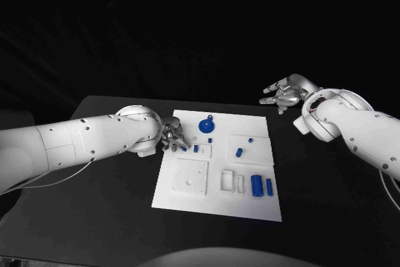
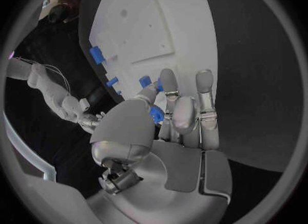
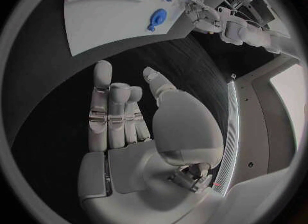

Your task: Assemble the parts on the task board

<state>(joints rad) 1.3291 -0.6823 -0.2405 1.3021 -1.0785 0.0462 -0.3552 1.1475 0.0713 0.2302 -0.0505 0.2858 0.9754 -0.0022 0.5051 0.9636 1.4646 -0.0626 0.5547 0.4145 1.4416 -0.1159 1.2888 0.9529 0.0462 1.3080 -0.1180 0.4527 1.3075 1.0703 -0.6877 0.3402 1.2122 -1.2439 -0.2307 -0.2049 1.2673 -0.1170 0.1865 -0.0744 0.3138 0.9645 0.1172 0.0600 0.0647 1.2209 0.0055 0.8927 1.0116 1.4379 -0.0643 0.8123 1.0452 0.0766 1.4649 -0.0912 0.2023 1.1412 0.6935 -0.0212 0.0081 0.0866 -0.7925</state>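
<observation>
My left hand (image 1: 171,134) rested at the left edge of the white rectangular task board (image 1: 250,203) on the black table (image 1: 108,221), fingers pinching a small blue plastic part (image 2: 154,114); its long axis could not be made out. My right hand (image 1: 288,92) hovered off the board's far right corner, empty, fingers loosely spread. Two blue cylinders (image 1: 262,186) lay lengthwise near the front.

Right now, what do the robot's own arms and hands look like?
Both arms are white, rounded shells dotted with small dark screws. A thin pale cable trails under the left arm, and another hangs by the right arm. The left hand and right hand are silver metal with jointed fingers, smooth grey pads and exposed metal parts at the thumb base.
</observation>
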